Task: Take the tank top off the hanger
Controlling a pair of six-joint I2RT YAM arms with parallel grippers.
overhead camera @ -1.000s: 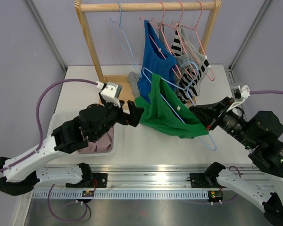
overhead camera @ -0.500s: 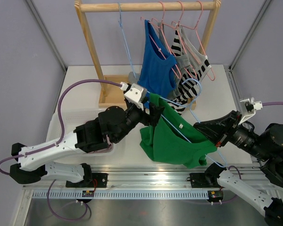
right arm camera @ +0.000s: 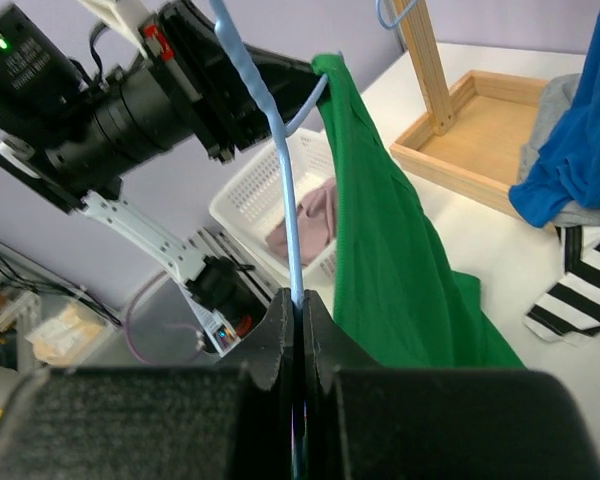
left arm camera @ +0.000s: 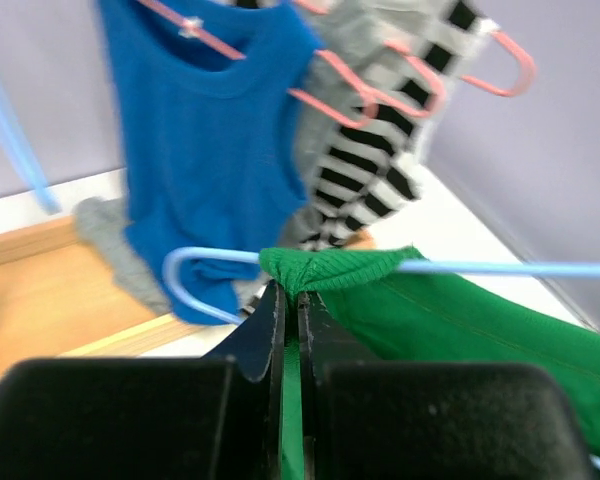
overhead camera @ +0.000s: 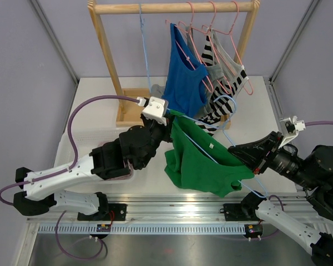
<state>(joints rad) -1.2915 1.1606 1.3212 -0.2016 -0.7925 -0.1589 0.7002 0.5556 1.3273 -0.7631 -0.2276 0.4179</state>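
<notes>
A green tank top (overhead camera: 200, 160) hangs on a light blue hanger (overhead camera: 228, 113), held off the rack above the table. My left gripper (overhead camera: 171, 119) is shut on the top's bunched shoulder strap (left arm camera: 330, 268) where it wraps the hanger wire (left arm camera: 500, 268). In the left wrist view, green cloth (left arm camera: 460, 320) fills the slit between that gripper's (left arm camera: 290, 295) fingers. At the right, my right gripper (overhead camera: 237, 152) is shut on the hanger's wire (right arm camera: 285, 180). In the right wrist view its jaws (right arm camera: 299, 300) pinch the blue wire, with the green top (right arm camera: 390, 250) draped beside it.
The wooden rack (overhead camera: 172, 8) behind carries an empty blue hanger (overhead camera: 146, 55), a blue top (overhead camera: 183, 83) and striped and grey garments (overhead camera: 225, 88) on pink hangers. A white basket (right arm camera: 255, 215) with pink cloth (right arm camera: 305, 225) sits under my left arm.
My left arm swung in from the left to the top's shoulder and its jaws closed on the strap. The right arm drew the hanger right and toward the near edge, then held.
</notes>
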